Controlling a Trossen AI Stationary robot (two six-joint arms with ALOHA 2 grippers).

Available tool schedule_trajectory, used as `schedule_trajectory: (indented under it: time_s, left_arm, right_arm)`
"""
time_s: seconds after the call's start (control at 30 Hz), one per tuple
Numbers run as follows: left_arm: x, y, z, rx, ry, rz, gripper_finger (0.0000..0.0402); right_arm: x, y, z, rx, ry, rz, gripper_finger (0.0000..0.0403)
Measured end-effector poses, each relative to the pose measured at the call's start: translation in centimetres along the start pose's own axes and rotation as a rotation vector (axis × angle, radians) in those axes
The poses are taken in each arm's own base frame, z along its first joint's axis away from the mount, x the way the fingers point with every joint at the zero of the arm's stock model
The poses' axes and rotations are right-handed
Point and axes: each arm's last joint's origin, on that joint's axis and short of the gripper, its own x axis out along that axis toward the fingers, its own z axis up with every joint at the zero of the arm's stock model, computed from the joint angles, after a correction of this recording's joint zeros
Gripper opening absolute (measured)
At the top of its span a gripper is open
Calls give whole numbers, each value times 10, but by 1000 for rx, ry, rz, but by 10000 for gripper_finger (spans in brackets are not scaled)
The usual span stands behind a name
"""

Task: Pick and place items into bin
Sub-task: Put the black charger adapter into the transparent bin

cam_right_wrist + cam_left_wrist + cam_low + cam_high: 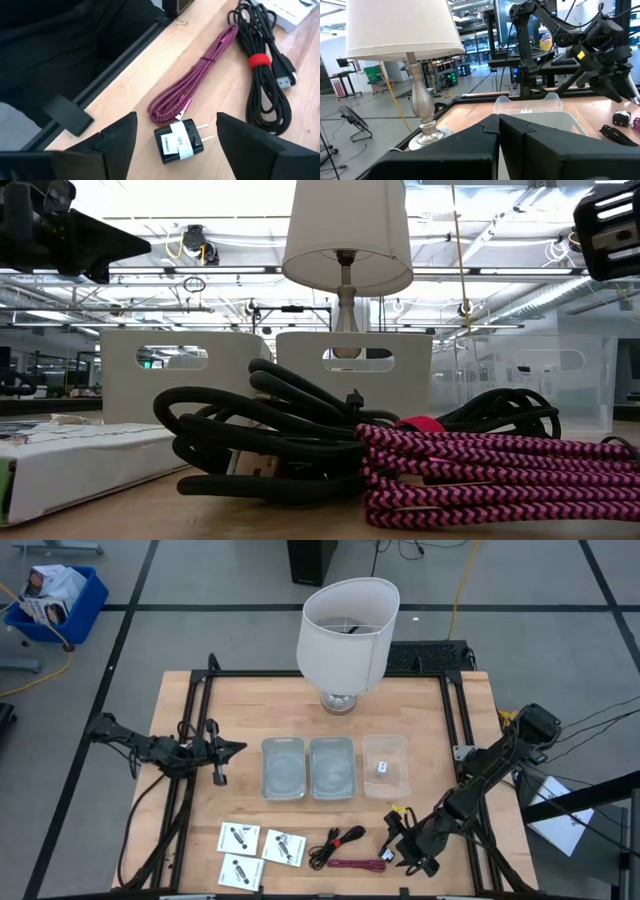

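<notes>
**A:** Where was the right gripper [175,131], and how did its fingers stand?

**B:** Low over the near right part of the light wooden table [420,705], fingers spread wide with nothing gripped. A small black plug block with a white label and two metal prongs [179,141] lay on the wood in the gap between the fingertips; whether either finger touched it I could not tell.

**A:** And the cables?

**B:** The coiled red-and-black braided cable [192,82] lay just beyond the block, one end almost at it. The coiled black cable bound with a red strap [265,75] lay past the braided one, alongside it.

**A:** The packets?

**B:** Three small white square packets with a dark part inside [259,852] sat farther off along the near edge, beyond both cables.

**A:** The bins?

**B:** Two opaque grey-white plastic bins [333,767] and a clear one stood in a row mid-table; the one nearest that gripper held a tiny white-and-black block [382,768].

**A:** The other arm?

**B:** The left gripper [234,748] hung over the table's far-left side, fingers pressed together, empty.
</notes>
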Motion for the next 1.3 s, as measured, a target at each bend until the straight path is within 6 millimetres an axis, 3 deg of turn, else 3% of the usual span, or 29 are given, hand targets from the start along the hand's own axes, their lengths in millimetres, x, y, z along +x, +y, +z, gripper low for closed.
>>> schedule_trajectory:
  time_s: [0.67, 0.97, 1.13, 1.3]
  left_arm:
    - [0, 0, -2, 9, 18, -4, 8]
    - [0, 0, -2, 8, 17, -4, 8]
    - [0, 0, -2, 8, 17, -4, 8]
    - [0, 0, -2, 8, 17, -4, 8]
  right_arm:
    - [31, -6, -21, -144, 122, -7, 251]
    - [43, -10, -30, -106, 169, 22, 247]
    - [40, -10, -22, -102, 107, 14, 217]
    - [39, -10, -18, -99, 72, 15, 160]
